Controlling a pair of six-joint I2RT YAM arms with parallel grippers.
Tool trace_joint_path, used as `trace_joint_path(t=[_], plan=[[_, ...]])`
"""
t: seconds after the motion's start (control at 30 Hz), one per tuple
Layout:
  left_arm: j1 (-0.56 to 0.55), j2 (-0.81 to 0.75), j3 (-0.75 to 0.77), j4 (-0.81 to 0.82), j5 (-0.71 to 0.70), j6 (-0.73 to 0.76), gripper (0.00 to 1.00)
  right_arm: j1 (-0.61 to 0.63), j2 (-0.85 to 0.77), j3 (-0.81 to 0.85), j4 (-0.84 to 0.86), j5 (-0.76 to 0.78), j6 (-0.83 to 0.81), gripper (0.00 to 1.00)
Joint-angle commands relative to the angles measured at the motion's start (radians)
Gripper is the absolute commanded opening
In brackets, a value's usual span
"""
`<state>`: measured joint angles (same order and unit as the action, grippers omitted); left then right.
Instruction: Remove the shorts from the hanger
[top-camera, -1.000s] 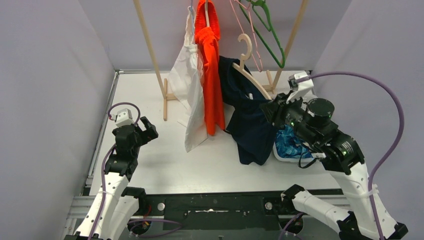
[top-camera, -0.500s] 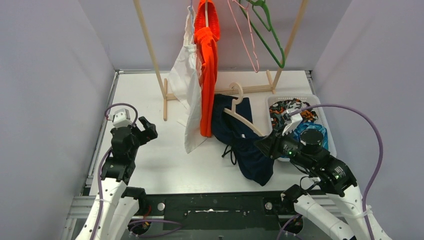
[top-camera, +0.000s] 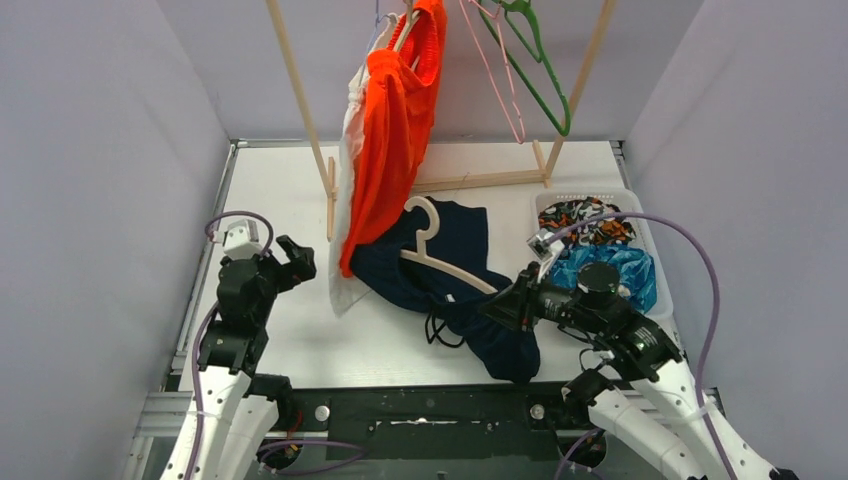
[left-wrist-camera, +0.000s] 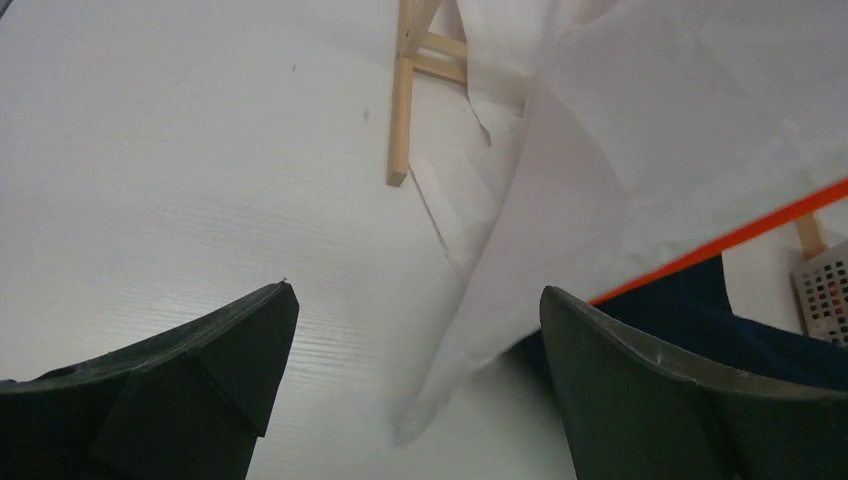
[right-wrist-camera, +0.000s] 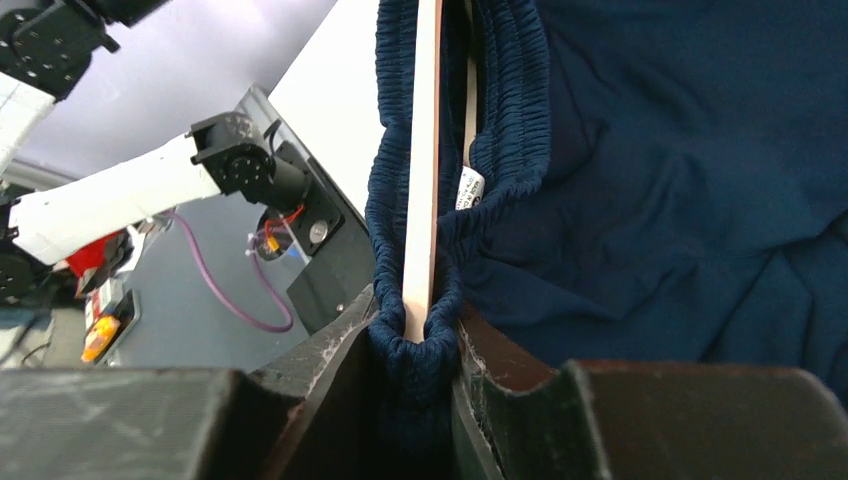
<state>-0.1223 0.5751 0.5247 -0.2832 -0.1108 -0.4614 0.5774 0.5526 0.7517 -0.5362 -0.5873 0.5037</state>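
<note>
Shorts number five. A white pair (top-camera: 340, 290) and an orange pair (top-camera: 385, 150) hang beyond the wide-spread left gripper (top-camera: 290, 262). The right gripper (top-camera: 500, 310) pinches the navy shorts (top-camera: 455, 232) and their wooden hanger (top-camera: 447, 265), now lowered but still held above the table. A basket (top-camera: 600, 193) beside its wrist holds the leaf-patterned pair (top-camera: 610, 265) and the camouflage pair (top-camera: 585, 215).

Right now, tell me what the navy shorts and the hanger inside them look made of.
The navy shorts: soft matte fabric, possibly cotton; puckered elastic waistband, limp folds. The hanger: probably pale unpainted wood; a smooth, flat tan strip.
</note>
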Motion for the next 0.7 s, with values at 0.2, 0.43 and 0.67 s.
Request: trace_joint_path(t=[0.2, 0.43, 0.67], plan=[[0.007, -0.144, 0.033, 0.084, 0.080, 0.030, 0.94, 0.187, 0.157, -0.015, 0.344, -0.015, 0.002, 0.00], [0.003, -0.163, 0.011, 0.206, 0.431, 0.045, 0.86, 0.219, 0.285, -0.009, 0.466, 0.133, 0.016, 0.00], [-0.003, -0.090, -0.023, 0.302, 0.680, -0.004, 0.79, 0.237, 0.462, -0.006, 0.588, 0.056, 0.029, 0.00]])
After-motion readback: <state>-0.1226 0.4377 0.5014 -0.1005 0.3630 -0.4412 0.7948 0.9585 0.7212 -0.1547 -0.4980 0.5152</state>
